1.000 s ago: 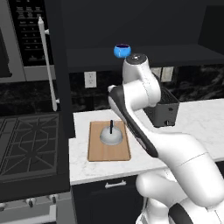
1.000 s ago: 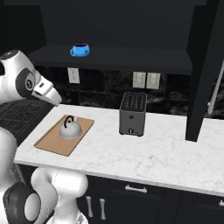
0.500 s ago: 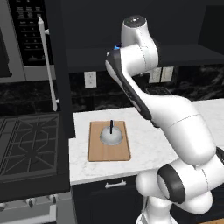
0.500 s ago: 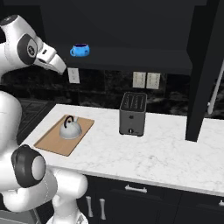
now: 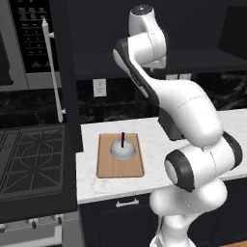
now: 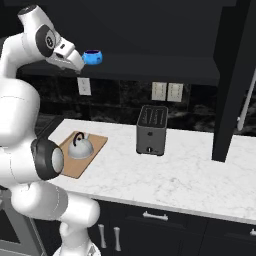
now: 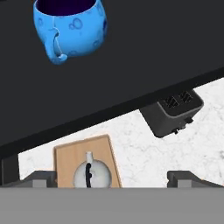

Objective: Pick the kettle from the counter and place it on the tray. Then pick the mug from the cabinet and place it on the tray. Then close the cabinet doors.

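Observation:
The silver-grey kettle stands on the wooden tray on the white counter; the left base view shows the kettle mid-tray. On the dark cabinet shelf sits the blue mug. My gripper is raised to shelf height just left of the mug, apart from it. In the hand view the mug is at the upper left, handle toward me. The fingertips stand wide apart, so the gripper is open and holds nothing.
A black toaster stands on the counter right of the tray. One open cabinet door hangs at the right and another door, with a silver bar handle, at the left. A gas stovetop lies left of the counter.
The arm has swung upward from over the tray to the shelf, bringing the open gripper beside the mug. The kettle stays on the tray.

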Available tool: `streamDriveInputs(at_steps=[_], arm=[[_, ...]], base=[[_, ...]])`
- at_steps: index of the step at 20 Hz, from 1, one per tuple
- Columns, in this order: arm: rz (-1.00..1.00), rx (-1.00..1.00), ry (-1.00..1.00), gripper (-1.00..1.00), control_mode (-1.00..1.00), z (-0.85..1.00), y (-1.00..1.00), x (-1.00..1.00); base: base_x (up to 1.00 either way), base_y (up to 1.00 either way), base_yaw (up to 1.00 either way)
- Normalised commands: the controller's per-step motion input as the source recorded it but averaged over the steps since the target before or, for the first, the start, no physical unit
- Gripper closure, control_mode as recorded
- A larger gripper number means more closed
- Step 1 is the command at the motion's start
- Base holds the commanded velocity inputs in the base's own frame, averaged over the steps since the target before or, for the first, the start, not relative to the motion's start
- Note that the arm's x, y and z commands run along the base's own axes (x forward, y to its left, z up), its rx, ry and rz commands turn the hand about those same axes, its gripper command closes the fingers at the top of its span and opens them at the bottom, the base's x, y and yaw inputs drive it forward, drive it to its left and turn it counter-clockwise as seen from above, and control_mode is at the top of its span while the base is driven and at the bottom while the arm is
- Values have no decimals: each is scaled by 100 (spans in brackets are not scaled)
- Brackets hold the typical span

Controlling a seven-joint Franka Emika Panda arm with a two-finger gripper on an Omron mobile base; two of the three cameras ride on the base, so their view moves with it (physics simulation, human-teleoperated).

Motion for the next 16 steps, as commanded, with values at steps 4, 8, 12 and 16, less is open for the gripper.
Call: streamDriveInputs(at_steps=[4, 8, 12, 16], arm=[[0, -3, -8, -100, -100, 0, 0, 63], [0, -4, -23, -100, -100, 0, 0, 41], [0, -1, -10, -100, -100, 0, 1, 34], [-1, 0, -1, -100, -100, 0, 0, 35]], base=[[0, 0, 0], [0, 0, 0], [0, 0, 0], [0, 0, 0]])
